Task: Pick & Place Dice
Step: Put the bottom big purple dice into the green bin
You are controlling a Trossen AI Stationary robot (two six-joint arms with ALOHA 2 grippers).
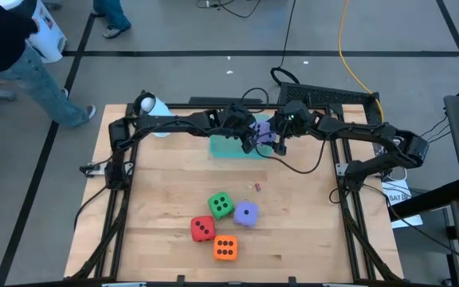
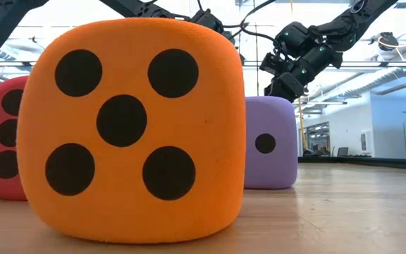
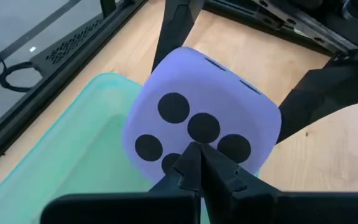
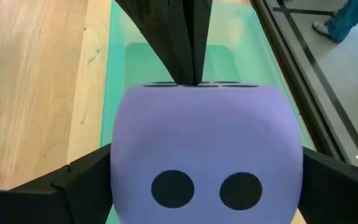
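The right gripper [image 4: 207, 180] holds a light purple die [image 4: 207, 146] between wide jaws above the teal tray [image 1: 228, 147] at the table's [image 1: 166, 199] far edge. The left gripper [image 3: 199, 163], pinched shut, touches its six-pip face. Green [image 1: 221, 205], red [image 1: 202, 229], orange [image 1: 225, 248] and second purple dice [image 1: 246, 214] cluster near the front, open wood between

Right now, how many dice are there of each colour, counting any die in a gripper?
Green dice: 1
Red dice: 2, one large, one small
Orange dice: 1
Light purple dice: 2, one on the table, one between the right gripper's fingers over the teal tray
Yellow-green dice: 1, small
Total: 7
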